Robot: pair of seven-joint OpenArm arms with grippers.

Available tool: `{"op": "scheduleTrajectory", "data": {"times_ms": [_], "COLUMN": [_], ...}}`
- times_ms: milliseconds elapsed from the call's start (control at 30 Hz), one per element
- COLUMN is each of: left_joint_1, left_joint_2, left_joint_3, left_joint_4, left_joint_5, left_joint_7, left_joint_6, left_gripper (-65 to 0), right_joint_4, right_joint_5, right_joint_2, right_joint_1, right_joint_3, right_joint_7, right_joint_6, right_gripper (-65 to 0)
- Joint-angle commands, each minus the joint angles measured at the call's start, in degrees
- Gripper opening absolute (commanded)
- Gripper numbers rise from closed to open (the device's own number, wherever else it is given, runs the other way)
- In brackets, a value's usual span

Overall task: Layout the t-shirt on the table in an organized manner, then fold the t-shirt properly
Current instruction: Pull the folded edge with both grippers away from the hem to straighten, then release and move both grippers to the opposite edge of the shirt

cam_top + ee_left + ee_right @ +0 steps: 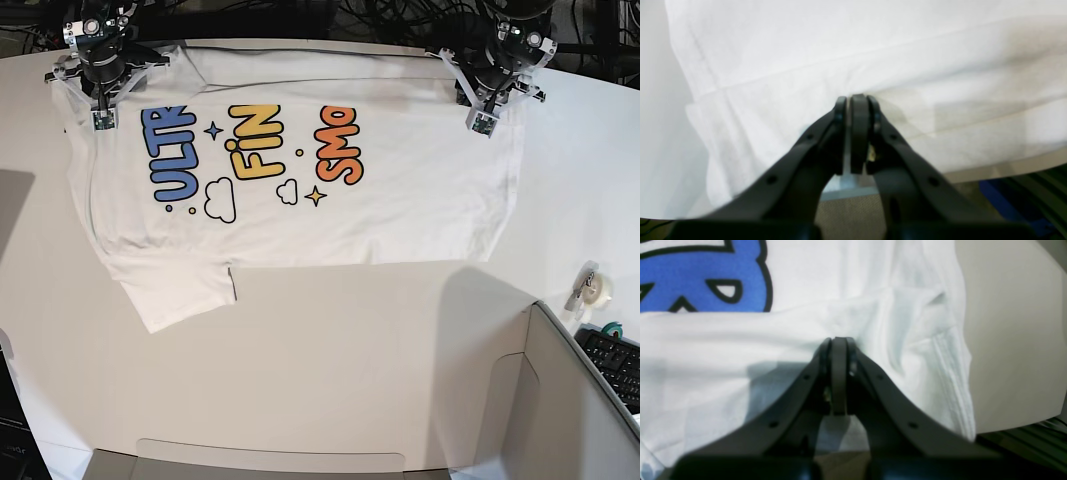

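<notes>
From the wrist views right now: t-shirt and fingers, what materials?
t-shirt: soft woven or knit fabric, likely cotton, matte; it creases and shows stitched hems, with a flat glossy-looking print. Fingers: black, smooth, semi-matte, probably moulded plastic; holes along the arms suggest bolted parts.

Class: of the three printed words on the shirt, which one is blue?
The word at the base view's left end, "ULTR"; the middle word is yellow, the other end's orange.
</notes>
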Motion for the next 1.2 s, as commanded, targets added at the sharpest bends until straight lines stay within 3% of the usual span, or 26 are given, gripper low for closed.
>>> {"op": "scheduleTrajectory", "data": {"times_ms": [0,333,500,900,1167], "left_joint_1": [0.5,0.3,-0.6,-3.6,-7.5], "left_joint_2": [-0.3,-0.3,-0.3,0.4,0.1], "left_joint_3": [-0.2,-0.2,-0.2,-4.1,-4.6], "left_joint_4": [0.4,3.9,3.9,3.9,4.8], "left_joint_5": [0.1,0.1,0.1,0.1,0.2], "left_joint_7": [1.6,1.9,1.8,2.3,2.3], "left_joint_6": [-0.2,-0.2,-0.2,-0.2,-0.2], "left_gripper": [-62.6,-47.2,-47.2,-47.2,-47.2], "right_joint_4": [0.5,2.3,2.4,3.2,3.5], "right_joint_5": [-0.2,-0.3,-0.3,-0.1,0.0], "right_joint_2": [0.2,0.2,0.2,0.2,-1.3], "right_joint_1": [-0.3,0.3,0.3,2.9,9.5], "right_joint_3": [0.3,0.3,0.3,0.4,0.4], "right_joint_7": [-1.1,-1.4,-1.3,-1.1,-1.4], "right_joint_6": [-0.1,-0.1,-0.1,-0.1,-0.1], "right_gripper": [-65.0,-64.3,-52.2,-52.0,-52.0]}}
